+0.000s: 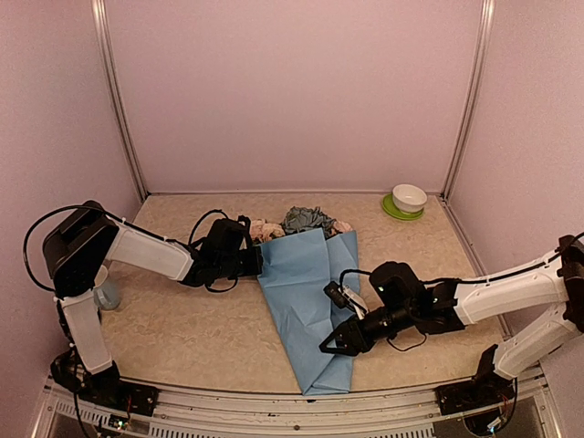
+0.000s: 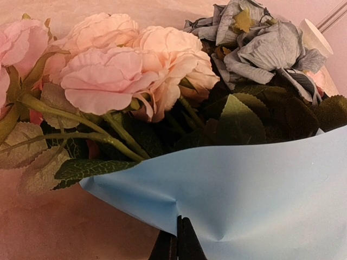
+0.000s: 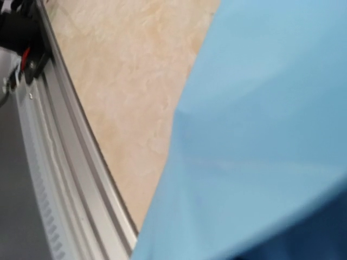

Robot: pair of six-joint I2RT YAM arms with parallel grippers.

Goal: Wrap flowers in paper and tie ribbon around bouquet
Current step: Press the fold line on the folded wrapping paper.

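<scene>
The left arm reached rightward and low, with the left gripper (image 1: 259,260) clamped shut on the paper's (image 1: 306,292) upper left edge. The right arm stretched leftward, the right gripper's (image 1: 334,347) fingers apart over the paper's lower right edge. Flowers (image 1: 306,221) poked from the paper's far end.

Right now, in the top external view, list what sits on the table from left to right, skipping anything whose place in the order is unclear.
pale cup → left pincer → light blue paper → white bowl on its green plate
</scene>
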